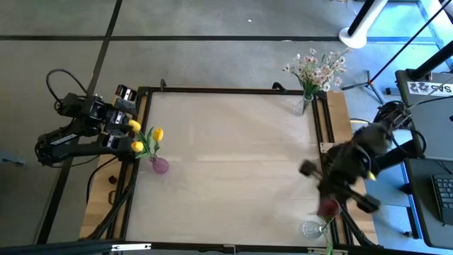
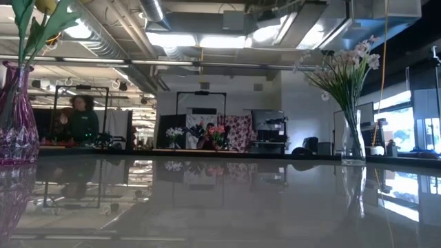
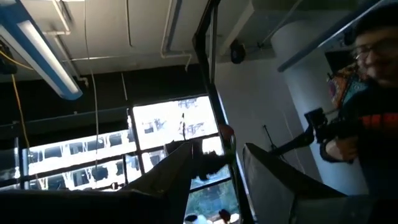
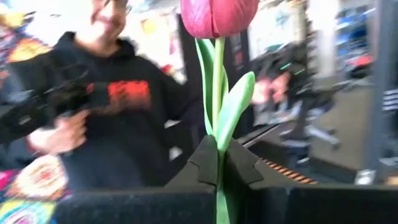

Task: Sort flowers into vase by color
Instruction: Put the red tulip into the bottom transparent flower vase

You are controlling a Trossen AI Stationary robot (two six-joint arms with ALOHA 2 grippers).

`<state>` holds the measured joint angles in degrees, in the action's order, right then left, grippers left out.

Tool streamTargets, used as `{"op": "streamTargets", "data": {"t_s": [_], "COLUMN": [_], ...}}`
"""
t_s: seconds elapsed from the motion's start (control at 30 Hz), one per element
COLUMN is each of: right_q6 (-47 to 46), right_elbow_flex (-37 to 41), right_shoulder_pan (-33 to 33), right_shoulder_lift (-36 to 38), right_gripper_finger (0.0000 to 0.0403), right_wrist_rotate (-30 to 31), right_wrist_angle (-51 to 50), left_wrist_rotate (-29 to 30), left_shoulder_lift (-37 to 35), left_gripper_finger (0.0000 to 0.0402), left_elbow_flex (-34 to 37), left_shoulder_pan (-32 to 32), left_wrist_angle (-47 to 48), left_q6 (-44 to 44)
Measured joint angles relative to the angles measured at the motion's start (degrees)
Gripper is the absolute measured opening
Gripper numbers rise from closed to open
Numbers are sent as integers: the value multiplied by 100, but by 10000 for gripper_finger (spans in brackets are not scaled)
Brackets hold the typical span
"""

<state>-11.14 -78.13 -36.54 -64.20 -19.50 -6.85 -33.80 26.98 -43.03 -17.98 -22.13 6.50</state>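
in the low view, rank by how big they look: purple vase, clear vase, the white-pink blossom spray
1. purple vase, though it sits nearest the camera and is cut off by the edge, so unsure
2. white-pink blossom spray
3. clear vase, close to the spray in height but slimmer

The high view looks straight down from well above on the whole pale, dark-framed worktop [image 1: 226, 163]. The low view sits at worktop height, facing level across the glossy surface into the room; it shares with the high view the purple glass vase [image 2: 15, 117] at far left and the clear glass vase of white-pink blossoms [image 2: 353, 138] at right. The left wrist view tilts up toward ceiling and windows. The right wrist view looks close past its end effector [image 4: 217, 163] at a dark red tulip [image 4: 219, 15], a person in a dark hooded top [image 4: 118, 106] behind.
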Motion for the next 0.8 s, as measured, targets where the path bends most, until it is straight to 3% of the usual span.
{"op": "streamTargets", "data": {"t_s": [0.17,0.4,0.8], "right_q6": [-77,-256,-214], "right_elbow_flex": [772,2008,3645], "right_shoulder_pan": [-959,-1799,-2126], "right_shoulder_lift": [297,697,1396], "right_gripper_finger": [2,1,1], "right_wrist_rotate": [538,1256,1360], "right_wrist_angle": [217,1709,2737], "left_wrist_rotate": [4,69,410], "left_shoulder_lift": [0,-1,0], "left_gripper_finger": [140,140,140], "left_elbow_flex": [0,0,0], "left_shoulder_pan": [2,2,2], "left_wrist_angle": [-259,-516,-514], "left_q6": [442,1040,1289]}}
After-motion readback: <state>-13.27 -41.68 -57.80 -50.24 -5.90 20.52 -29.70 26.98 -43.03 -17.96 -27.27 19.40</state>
